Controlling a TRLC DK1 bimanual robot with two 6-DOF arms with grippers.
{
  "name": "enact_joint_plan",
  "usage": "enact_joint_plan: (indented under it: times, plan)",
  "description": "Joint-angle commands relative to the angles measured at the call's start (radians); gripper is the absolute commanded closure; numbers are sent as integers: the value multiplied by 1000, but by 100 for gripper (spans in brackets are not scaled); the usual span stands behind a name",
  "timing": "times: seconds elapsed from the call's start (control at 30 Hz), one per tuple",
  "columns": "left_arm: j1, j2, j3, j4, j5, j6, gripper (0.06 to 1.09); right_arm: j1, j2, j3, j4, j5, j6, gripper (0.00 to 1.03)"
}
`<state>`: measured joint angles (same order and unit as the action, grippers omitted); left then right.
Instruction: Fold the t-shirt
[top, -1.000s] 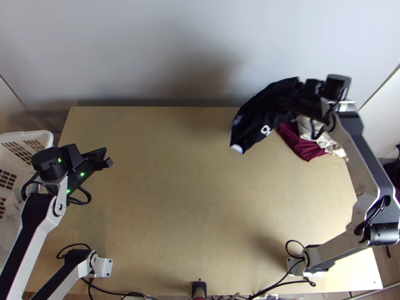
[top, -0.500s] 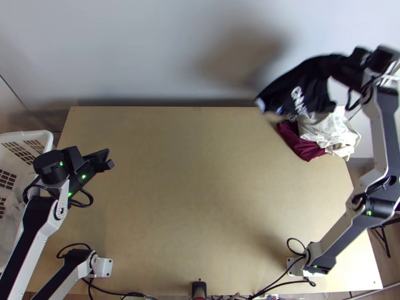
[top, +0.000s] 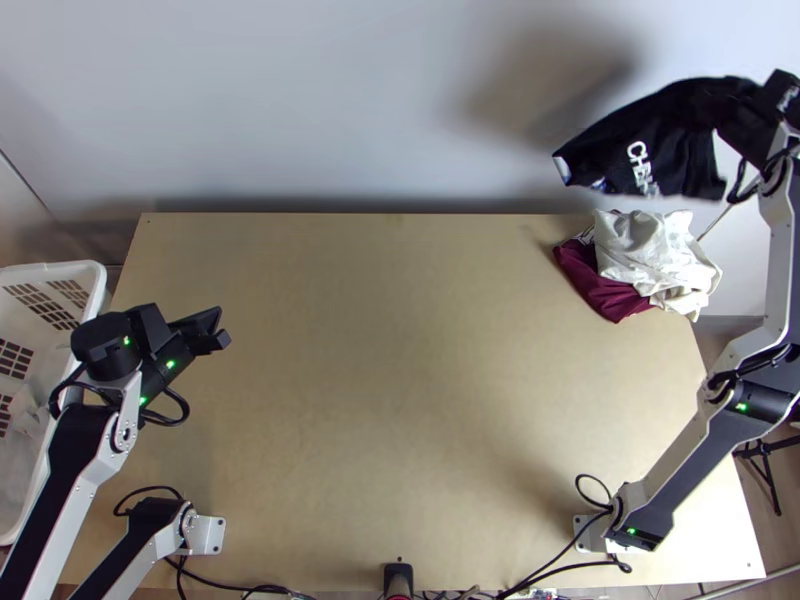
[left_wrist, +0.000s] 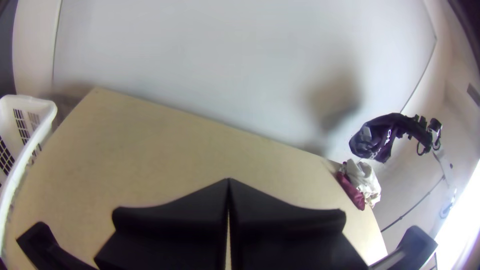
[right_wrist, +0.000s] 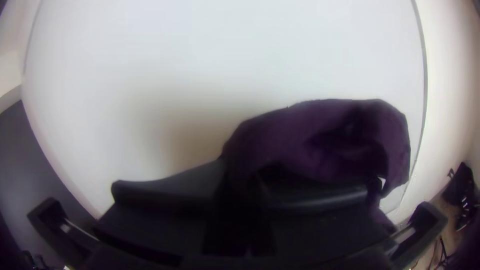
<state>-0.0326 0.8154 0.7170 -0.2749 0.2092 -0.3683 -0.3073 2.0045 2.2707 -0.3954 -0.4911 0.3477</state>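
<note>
T-shirt: black with white lettering (top: 640, 165), held in the air beyond the table's (top: 390, 380) far edge, toward its right end. The t-shirt (top: 670, 125) is bunched and draped in a curved shape, with a small pale patch at its lower left end; which part of the garment is gripped cannot be told. The right gripper (top: 740, 112) is closed on the cloth, out past the table's far right corner; in the right wrist view, dark folds lie over its fingers (right_wrist: 320, 192). The left gripper (top: 222, 331) is over the table's left part, its two fingers pressed together, as the left wrist view shows.

Edges and room: the wall (top: 300, 100) rises behind the table's far edge and carries a soft shadow (top: 545, 85). A broad stretch of bare wood spans the table's middle. At the table's far right corner lie a dark red cloth (top: 600, 285) and a bunched white cloth (top: 650, 255), the latter partly over the former and reaching past the right edge.

Container: a white basket (top: 85, 272) with slotted walls, just beside the table's left edge, holds whitish contents (top: 25, 450) too indistinct to name.
</note>
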Motion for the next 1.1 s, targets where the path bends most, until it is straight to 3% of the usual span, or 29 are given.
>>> enact_joint_plan:
  times: [0.0,0.37,0.57,0.8,1.07]
  plan:
    - [-4,-16,-31,2,2,-4,105,-99,-18,-91,0,20,-52,100]
    - [-27,-12,-73,37,2,-24,105,-239,-64,-252,-2,20,-181,100]
    - [-27,-1,-83,63,2,-37,105,-233,-162,-531,15,20,-248,100]
    - [-16,-21,-111,63,1,-41,105,-188,-234,-916,208,22,-279,100]
    - [22,-85,-140,36,1,-24,105,-168,-260,-1197,346,31,-286,100]
